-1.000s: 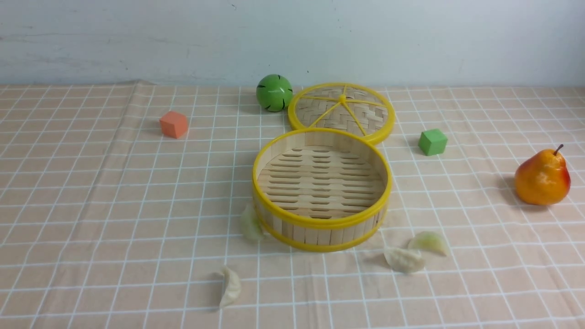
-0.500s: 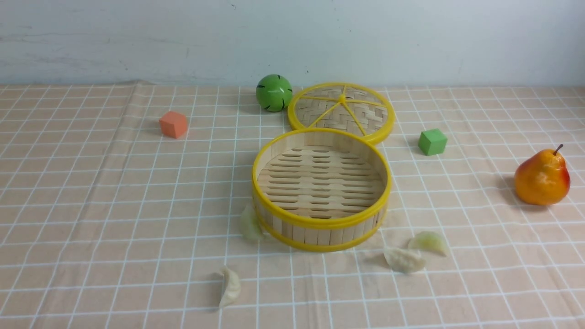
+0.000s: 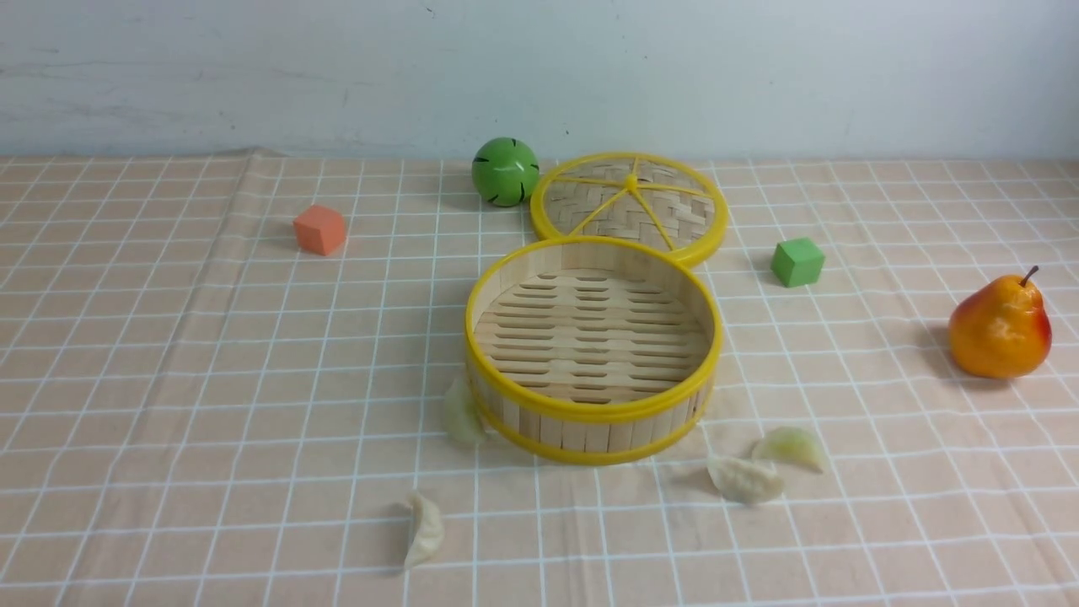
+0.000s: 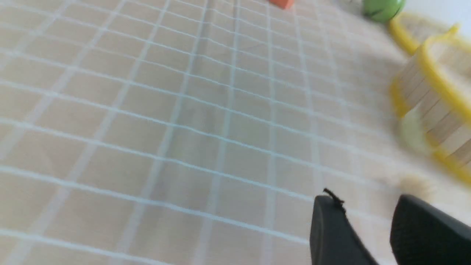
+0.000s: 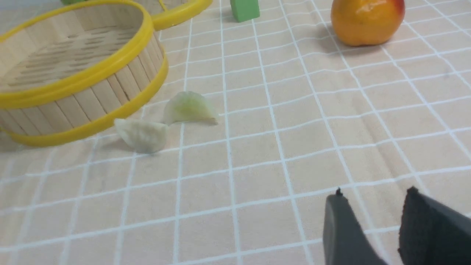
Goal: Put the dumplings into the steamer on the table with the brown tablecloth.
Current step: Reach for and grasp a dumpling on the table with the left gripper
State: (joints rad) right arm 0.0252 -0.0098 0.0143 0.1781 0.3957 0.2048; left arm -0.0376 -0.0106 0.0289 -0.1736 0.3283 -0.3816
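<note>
Bamboo slats wall the steamer [image 3: 590, 432], which stands on the brown tablecloth [image 3: 211, 362] covering the surface [image 3: 126, 523]. All four dumplings lie outside it: a greenish one [image 3: 463, 413] against its near-left wall, a white one [image 3: 424, 529] nearer the robot, and a white [image 3: 745, 479] and greenish [image 3: 790, 447] pair just beside each other off its near-right. The left tool [image 4: 363, 201] and right tool [image 5: 374, 194] hover over cloth (jaws apart, gripping nothing).

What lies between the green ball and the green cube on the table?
The flat woven lid, yellow-rimmed, lies between the green ball and the green cube; the front view shows this.
</note>
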